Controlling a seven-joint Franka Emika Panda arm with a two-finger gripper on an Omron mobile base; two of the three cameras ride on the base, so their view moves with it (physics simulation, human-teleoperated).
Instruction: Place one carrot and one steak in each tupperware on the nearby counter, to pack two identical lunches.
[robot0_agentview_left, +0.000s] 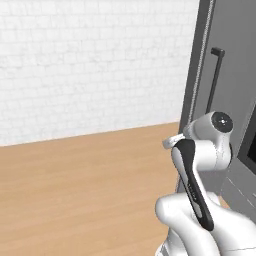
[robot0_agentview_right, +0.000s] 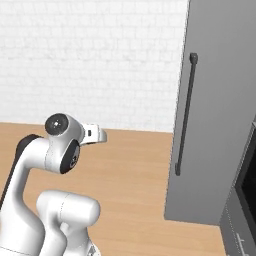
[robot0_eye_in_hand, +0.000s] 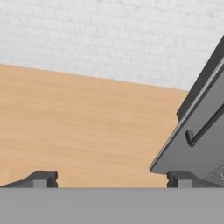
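Right now the claw (robot0_eye_in_hand: 109, 179) stands wide open with nothing between its tips, pointed at wood-coloured floor just beside the tall grey fridge (robot0_agentview_right: 220, 100). The fridge door is shut, its dark vertical handle (robot0_agentview_right: 185, 115) facing the arm, with a white brick wall (robot0_agentview_left: 90, 65) behind it. No carrot, steak, tupperware or tabletop can be made out near the fridge (so I cannot say where they lie). Judging from this, nothing is packed yet: both lunches remain to be done

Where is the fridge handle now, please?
The dark vertical fridge handle is on the closed grey fridge door, right side of both base views, beside the white brick wall.
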